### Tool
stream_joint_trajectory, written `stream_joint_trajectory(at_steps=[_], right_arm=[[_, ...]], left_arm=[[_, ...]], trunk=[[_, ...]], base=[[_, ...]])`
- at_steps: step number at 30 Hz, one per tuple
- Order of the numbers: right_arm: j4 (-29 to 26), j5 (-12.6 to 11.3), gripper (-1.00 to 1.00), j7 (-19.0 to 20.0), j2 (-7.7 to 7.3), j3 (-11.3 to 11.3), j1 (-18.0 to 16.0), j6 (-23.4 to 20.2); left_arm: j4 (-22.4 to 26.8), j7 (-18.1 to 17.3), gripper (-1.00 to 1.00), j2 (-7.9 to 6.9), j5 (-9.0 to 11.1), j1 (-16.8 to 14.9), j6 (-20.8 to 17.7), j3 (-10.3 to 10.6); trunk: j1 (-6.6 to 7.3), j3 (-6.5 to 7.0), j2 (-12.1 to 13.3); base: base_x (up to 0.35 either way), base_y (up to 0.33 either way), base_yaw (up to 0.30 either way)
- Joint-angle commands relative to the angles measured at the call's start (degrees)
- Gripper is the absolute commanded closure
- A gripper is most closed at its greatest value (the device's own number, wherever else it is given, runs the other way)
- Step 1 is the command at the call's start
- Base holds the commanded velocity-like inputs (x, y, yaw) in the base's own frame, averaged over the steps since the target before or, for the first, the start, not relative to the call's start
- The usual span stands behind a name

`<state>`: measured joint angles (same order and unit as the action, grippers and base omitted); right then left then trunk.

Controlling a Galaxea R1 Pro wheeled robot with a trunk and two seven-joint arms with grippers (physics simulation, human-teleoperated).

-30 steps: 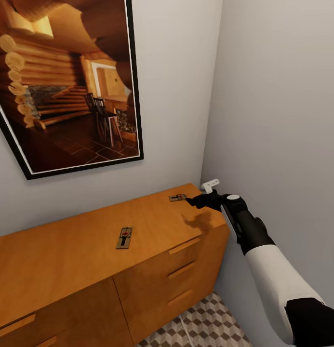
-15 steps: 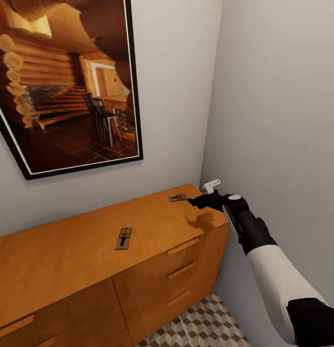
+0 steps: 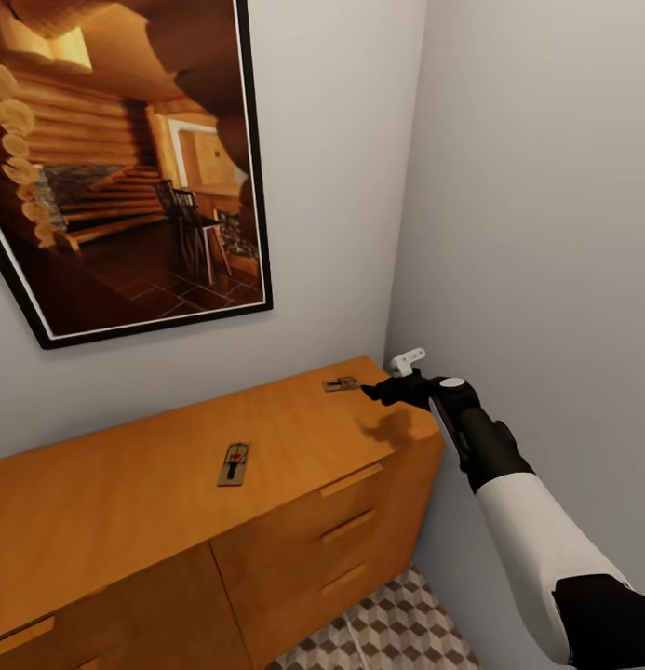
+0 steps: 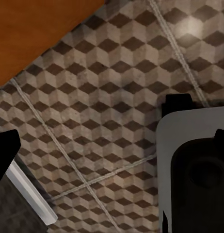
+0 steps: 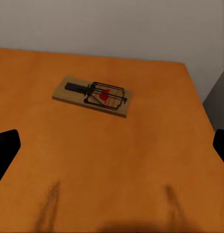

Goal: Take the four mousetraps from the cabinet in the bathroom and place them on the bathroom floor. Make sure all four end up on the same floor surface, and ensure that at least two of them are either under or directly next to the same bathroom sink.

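Right tool (image 3: pixel 370 391), jaws spread wide and empty, hovers beside the far mousetrap (image 3: pixel 342 383) at the cabinet (image 3: pixel 173 484) top's back corner; risk: flat board may slide from closing jaws or the tool may hit the wall; arm stretched forward, wrist level.

— Hanging on the pale grey back wall (image 3: pixel 341 140)?
— A large framed picture (image 3: pixel 127 167), black frame, thin white border, tilted in the head view. Shows a log-cabin interior: round log ends, warm amber light, dark chairs at a small table, tiled floor.
— And off to the right?
— A plain grey side wall (image 3: pixel 545 233), meeting the back wall in a corner. Down near that corner, a small white fitting (image 3: pixel 408 357); too small to tell what.
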<state>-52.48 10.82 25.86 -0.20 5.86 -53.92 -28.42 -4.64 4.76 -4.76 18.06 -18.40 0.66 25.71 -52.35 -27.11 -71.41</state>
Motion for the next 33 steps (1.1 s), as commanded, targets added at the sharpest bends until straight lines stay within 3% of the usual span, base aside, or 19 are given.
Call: stream_joint_trajectory(at_steps=[1,14,27,33], right_arm=[[0.0,0.6,-1.00,0.4,-0.01,0.0,0.0,-0.1],[0.8,0.7,-1.00,4.7,0.06,0.4,0.0,-0.1],[1.0,0.7,-1.00,5.5,0.10,0.5,0.0,-0.1],[1.1,0.7,-1.00,7.7,0.02,1.2,0.0,-0.1]], left_arm=[[-0.1,0.0,-1.00,0.04,0.5,-0.1,0.1,0.5],[-0.1,0.0,-1.00,0.39,0.5,0.2,-0.2,0.5],[-0.1,0.0,-1.00,0.46,0.5,0.5,-0.2,0.5],[-0.1,0.0,-1.00,0.46,0.5,0.7,-0.2,0.5]], trunk=[[-0.01,-0.06,0.0],[-0.01,-0.06,0.0],[-0.01,-0.06,0.0],[-0.01,-0.06,0.0]], base=[[0.139,-0.113,0.000],[0.088,-0.078,0.000],[0.003,-0.002,0.000],[0.000,0.000,0.000]])
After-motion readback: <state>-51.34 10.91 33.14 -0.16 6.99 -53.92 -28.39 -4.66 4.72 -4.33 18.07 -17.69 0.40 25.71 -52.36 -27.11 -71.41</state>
